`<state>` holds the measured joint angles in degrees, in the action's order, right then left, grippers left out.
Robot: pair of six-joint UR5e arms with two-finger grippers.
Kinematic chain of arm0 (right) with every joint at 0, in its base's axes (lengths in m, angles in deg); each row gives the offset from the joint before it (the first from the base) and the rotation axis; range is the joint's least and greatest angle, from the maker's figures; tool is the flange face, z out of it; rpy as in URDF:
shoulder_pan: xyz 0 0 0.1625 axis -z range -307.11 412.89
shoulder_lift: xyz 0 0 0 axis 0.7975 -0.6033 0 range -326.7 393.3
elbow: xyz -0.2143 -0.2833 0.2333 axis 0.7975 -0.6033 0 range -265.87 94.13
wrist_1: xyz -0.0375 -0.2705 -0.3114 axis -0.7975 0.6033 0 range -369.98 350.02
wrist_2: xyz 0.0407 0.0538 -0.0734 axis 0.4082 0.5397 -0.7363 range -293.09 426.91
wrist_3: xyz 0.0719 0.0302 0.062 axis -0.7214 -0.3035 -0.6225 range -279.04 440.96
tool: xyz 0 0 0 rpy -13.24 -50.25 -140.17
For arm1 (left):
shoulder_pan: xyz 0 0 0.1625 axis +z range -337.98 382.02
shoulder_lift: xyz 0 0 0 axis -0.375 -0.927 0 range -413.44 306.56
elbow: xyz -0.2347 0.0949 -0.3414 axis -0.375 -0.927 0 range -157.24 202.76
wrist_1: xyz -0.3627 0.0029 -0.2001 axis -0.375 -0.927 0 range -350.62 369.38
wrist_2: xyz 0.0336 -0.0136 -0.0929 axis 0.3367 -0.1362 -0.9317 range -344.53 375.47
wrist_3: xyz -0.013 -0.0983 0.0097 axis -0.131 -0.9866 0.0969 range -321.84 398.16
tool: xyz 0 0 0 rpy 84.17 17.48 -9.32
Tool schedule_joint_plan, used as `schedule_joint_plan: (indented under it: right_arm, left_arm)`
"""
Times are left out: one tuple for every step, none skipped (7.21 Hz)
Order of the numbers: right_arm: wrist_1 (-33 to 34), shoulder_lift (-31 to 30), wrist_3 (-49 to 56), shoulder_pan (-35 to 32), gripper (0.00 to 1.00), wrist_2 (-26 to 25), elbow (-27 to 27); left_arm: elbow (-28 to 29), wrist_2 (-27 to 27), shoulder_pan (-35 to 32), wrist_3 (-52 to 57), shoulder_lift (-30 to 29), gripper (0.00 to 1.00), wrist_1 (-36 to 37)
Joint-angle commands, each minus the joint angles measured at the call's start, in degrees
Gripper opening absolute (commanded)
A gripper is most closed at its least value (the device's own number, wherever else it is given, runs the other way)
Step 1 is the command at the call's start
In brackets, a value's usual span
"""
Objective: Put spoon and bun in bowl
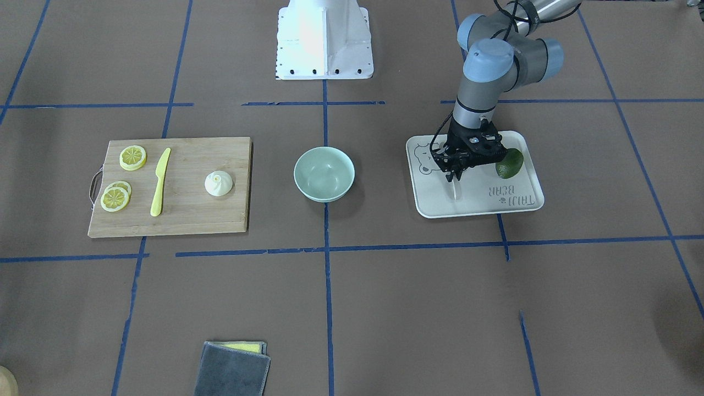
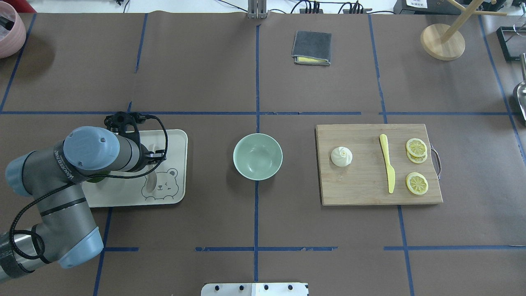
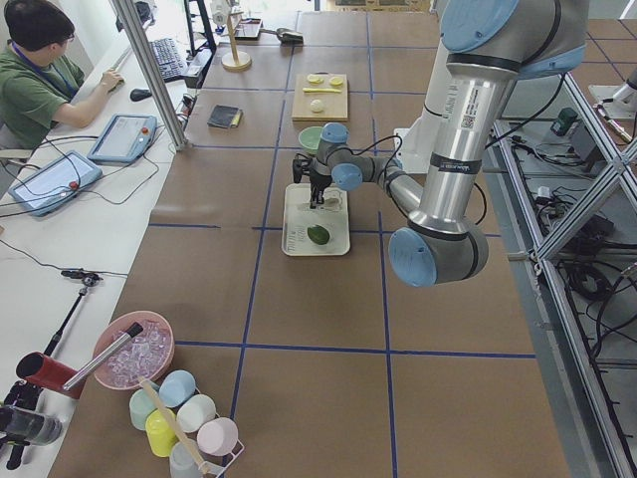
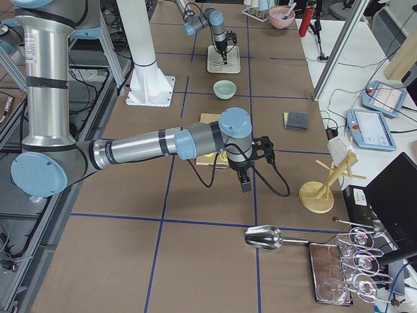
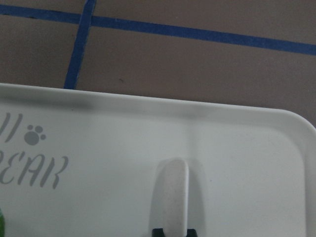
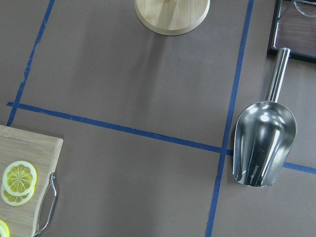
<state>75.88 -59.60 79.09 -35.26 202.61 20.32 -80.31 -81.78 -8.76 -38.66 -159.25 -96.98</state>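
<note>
Nearest, the spoon (image 5: 172, 195) on the tray (image 5: 98, 113): my left gripper (image 5: 174, 232) seems closed on its handle; next, lift toward the bowl (image 2: 257, 156).

The bowl (image 1: 324, 174) stands apart from tray (image 1: 473, 206) and cutting board (image 1: 187, 217), brown table (image 1: 385, 231) showing on 2 sides. The bun (image 1: 219, 183) sits well apart from the knife (image 1: 160, 181); a green fruit (image 1: 510, 163) lies just beside the left gripper (image 1: 455, 177).
</note>
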Motion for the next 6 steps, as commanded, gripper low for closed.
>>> schedule_joint_plan:
  right_arm:
    - [0.0,0.0,-0.1,0.0,1.0,0.0,0.0]
    - [0.0,-0.1,-0.1,0.0,1.0,0.1,0.0]
    - [0.0,0.0,-0.1,0.0,1.0,0.1,0.0]
    - [0.0,0.0,-0.1,0.0,1.0,0.1,0.0]
    - [0.0,0.0,-0.1,0.0,1.0,0.1,-0.1]
    - [0.0,0.0,-0.1,0.0,1.0,0.1,-0.1]
  left_arm:
    - [-3.1,0.0,-0.1,-0.3,-4.9,0.0,10.1]
    - [-2.7,0.0,-0.2,-5.3,-9.1,0.0,14.0]
    - [-1.5,0.0,-0.1,-10.0,-13.5,0.0,16.9]
    - [0.6,0.0,0.0,-14.2,-18.8,0.0,21.1]
    - [4.3,-0.1,0.4,-18.9,-24.5,0.0,22.3]
    - [9.7,-0.1,0.6,-21.4,-29.6,0.0,22.6]
